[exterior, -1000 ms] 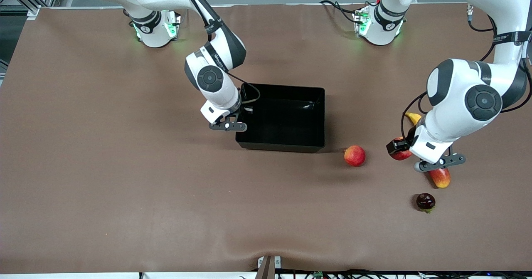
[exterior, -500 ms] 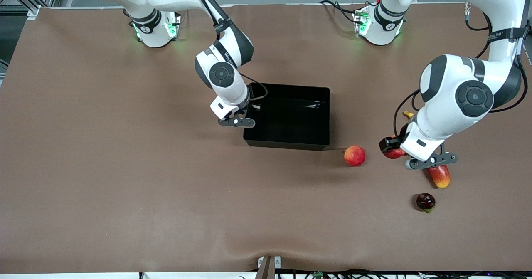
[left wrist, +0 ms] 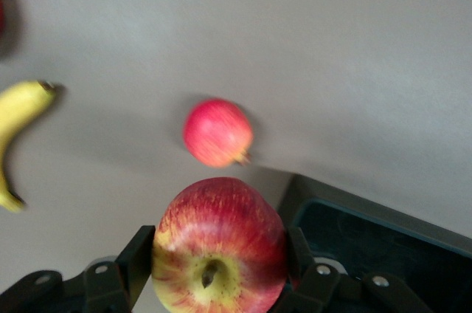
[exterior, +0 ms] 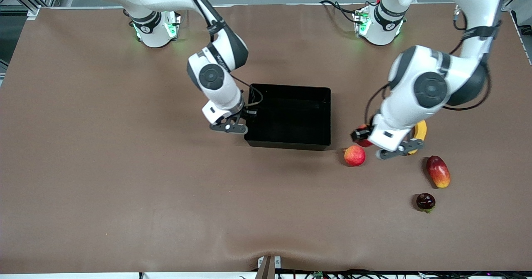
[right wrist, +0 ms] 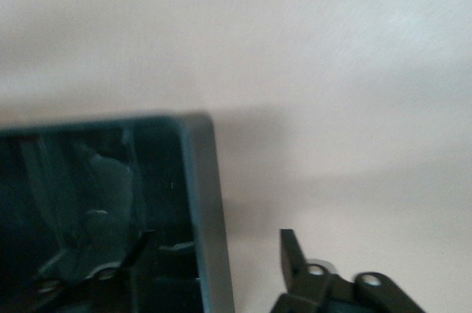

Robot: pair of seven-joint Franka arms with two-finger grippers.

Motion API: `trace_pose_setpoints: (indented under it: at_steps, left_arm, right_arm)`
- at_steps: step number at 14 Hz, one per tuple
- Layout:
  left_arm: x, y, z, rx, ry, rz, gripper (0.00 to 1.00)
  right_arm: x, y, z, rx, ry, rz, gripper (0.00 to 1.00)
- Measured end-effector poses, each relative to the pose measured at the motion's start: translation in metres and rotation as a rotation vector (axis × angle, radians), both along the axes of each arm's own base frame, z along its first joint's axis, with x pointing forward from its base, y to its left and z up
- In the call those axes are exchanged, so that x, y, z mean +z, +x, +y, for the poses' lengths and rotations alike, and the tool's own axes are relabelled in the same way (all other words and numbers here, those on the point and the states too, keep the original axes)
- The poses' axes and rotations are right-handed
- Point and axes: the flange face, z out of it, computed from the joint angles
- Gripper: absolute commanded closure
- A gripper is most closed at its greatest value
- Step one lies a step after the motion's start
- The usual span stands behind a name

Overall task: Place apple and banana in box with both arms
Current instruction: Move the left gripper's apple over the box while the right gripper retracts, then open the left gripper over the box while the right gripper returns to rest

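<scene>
Brown matting covers the table, with both arm bases standing along its edge farthest from the front camera. Near the middle lies the box, a shallow black bin with nothing visible in it. The left hand is up in the air over the table between the box and the banana, and it grips the apple, whose yellow stem dimple faces the left wrist camera while a finger presses each flank. From the front, only a sliver of that red fruit shows beside the wrist. The banana lies on the table toward the left arm's end, partly hidden by the left arm. A paler pinkish-red fruit sits just beside the box's corner nearest the camera, close under the raised apple. A mango and, nearer the camera, a dark round fruit lie farther toward the left arm's end. The right hand sits at the box's end wall toward the right arm, its fingers spread apart and astride that wall without squeezing it, one finger inside the box and the other outside.
</scene>
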Motion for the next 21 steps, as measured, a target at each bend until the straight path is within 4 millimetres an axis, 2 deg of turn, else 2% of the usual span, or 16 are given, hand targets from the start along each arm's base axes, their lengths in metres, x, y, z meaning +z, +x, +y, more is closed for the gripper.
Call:
trace_pose_setpoints:
  at_steps: [1, 3, 5, 7, 10, 13, 17, 18, 19, 20, 21]
  left_arm:
    - [-0.003, -0.007, -0.017, 0.023, 0.003, 0.005, 1.0]
    - [-0.01, -0.027, -0.057, 0.06, 0.014, 0.019, 1.0]
    - [-0.028, -0.052, -0.092, 0.077, 0.034, 0.046, 1.0]
    - [-0.051, -0.075, -0.115, 0.085, 0.039, 0.05, 1.0]
    - [-0.085, -0.102, -0.136, 0.095, 0.03, 0.04, 1.0]
    - [-0.124, -0.119, -0.138, 0.083, 0.028, 0.053, 1.0]
    - [-0.178, -0.135, -0.145, 0.063, 0.047, 0.083, 1.0]
    - [-0.187, -0.136, -0.146, 0.068, 0.05, 0.089, 0.82]
    - [-0.189, -0.136, -0.146, 0.073, 0.049, 0.089, 0.26]
    - [-0.186, -0.135, -0.147, 0.075, 0.047, 0.085, 0.0]
    - [-0.186, -0.134, -0.147, 0.077, 0.045, 0.083, 0.0]
  right_arm:
    - [0.012, 0.014, -0.019, -0.012, 0.002, 0.003, 0.0]
    - [0.035, 0.045, -0.07, 0.034, 0.011, -0.01, 0.0]
    - [0.05, 0.07, -0.121, 0.082, 0.019, -0.037, 0.0]
    - [0.06, 0.086, -0.161, 0.111, 0.023, -0.059, 0.0]
    - [0.09, 0.1, -0.223, 0.14, 0.03, -0.08, 0.0]
    - [0.129, 0.102, -0.286, 0.16, 0.04, -0.086, 0.0]
    - [0.184, 0.086, -0.334, 0.123, 0.053, -0.08, 0.0]
    - [0.199, 0.081, -0.347, 0.116, 0.046, -0.081, 0.0]
    - [0.213, 0.076, -0.358, 0.119, 0.021, -0.076, 0.0]
    - [0.227, 0.072, -0.369, 0.126, -0.016, -0.067, 0.0]
    - [0.242, 0.069, -0.379, 0.129, -0.049, -0.057, 0.0]
